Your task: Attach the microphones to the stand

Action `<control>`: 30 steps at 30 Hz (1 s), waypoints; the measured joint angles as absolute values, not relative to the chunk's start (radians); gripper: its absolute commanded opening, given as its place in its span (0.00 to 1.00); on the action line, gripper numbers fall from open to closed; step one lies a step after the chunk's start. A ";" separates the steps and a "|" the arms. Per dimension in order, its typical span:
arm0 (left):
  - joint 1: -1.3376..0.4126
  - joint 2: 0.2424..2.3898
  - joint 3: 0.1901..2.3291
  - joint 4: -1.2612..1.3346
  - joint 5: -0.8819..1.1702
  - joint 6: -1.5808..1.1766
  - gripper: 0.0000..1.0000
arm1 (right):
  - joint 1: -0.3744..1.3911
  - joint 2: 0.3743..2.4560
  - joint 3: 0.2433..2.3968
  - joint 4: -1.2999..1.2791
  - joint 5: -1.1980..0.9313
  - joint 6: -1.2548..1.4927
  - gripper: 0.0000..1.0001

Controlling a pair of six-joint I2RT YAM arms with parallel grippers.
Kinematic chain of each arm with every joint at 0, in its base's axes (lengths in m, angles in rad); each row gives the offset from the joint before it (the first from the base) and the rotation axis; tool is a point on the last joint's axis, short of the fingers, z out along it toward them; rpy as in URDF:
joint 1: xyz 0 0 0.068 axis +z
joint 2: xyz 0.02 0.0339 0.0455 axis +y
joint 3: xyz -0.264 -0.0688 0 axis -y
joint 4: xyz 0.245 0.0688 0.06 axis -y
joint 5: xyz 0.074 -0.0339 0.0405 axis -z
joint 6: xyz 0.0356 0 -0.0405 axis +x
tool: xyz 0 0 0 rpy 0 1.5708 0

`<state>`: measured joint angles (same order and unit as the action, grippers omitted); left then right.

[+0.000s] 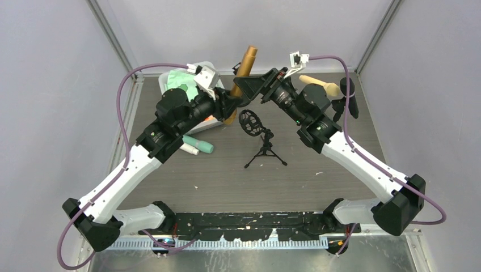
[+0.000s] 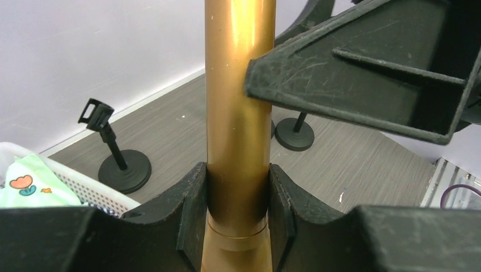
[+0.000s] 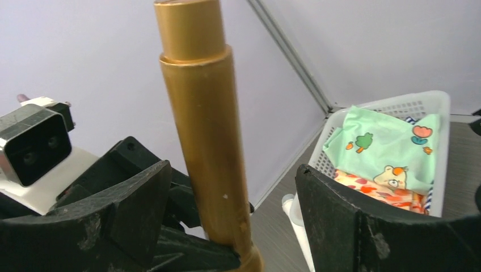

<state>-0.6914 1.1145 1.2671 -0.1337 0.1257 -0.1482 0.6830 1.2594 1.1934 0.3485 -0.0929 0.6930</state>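
My left gripper [image 1: 231, 103] [image 2: 238, 192] is shut on the lower body of the brown microphone [image 1: 244, 68] [image 2: 238, 102] [image 3: 207, 141], holding it upright above the table. My right gripper [image 1: 247, 86] [image 3: 232, 209] is open, and its jaws straddle the same microphone higher up, with a gap on both sides. One right finger [image 2: 363, 73] shows beside the shaft. The tripod stand [image 1: 264, 148] with its black shock mount [image 1: 248, 121] stands just below both grippers. Mint green [image 1: 199, 145] and white [image 1: 190, 149] microphones lie at the left. A cream one [image 1: 320, 85] and a black one [image 1: 347, 93] are at the back right.
A white basket [image 1: 199, 69] [image 3: 391, 107] holding patterned cloth sits at the back left. Two small round-based clip stands [image 2: 116, 156] [image 2: 295, 133] stand near the rear wall. Enclosure walls close in the table's back and sides.
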 measured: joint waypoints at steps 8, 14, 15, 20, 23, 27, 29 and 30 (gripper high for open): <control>-0.692 1.139 1.275 -0.124 0.151 -0.149 0.00 | 0.683 1.305 1.221 0.390 -0.182 0.710 0.60; -0.692 1.137 1.275 -0.113 0.147 -0.151 0.11 | 0.683 1.315 1.221 0.389 -0.214 0.675 0.35; -0.692 1.135 1.275 -0.113 0.143 -0.154 0.19 | 0.681 1.316 1.222 0.389 -0.216 0.664 0.30; -0.692 1.122 1.275 -0.113 0.130 -0.159 0.55 | 0.682 1.324 1.261 0.363 -0.246 0.572 0.13; -0.693 1.100 1.275 -0.121 0.112 -0.165 0.63 | 0.687 1.323 1.303 0.313 -0.249 0.437 0.10; -0.693 1.043 1.275 -0.147 0.082 -0.178 0.65 | 0.687 1.304 1.349 0.204 -0.225 0.131 0.09; -0.693 1.013 1.285 -0.176 0.064 -0.181 0.65 | 0.687 1.281 1.355 0.141 -0.201 -0.069 0.10; -0.693 1.005 1.299 -0.195 0.055 -0.184 0.65 | 0.687 1.270 1.355 0.114 -0.190 -0.154 0.11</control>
<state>-0.6926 1.0046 1.2991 -0.1951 0.0551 -0.1841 0.6868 1.2701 1.3548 0.1139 -0.1898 -0.1535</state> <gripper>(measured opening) 0.652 0.433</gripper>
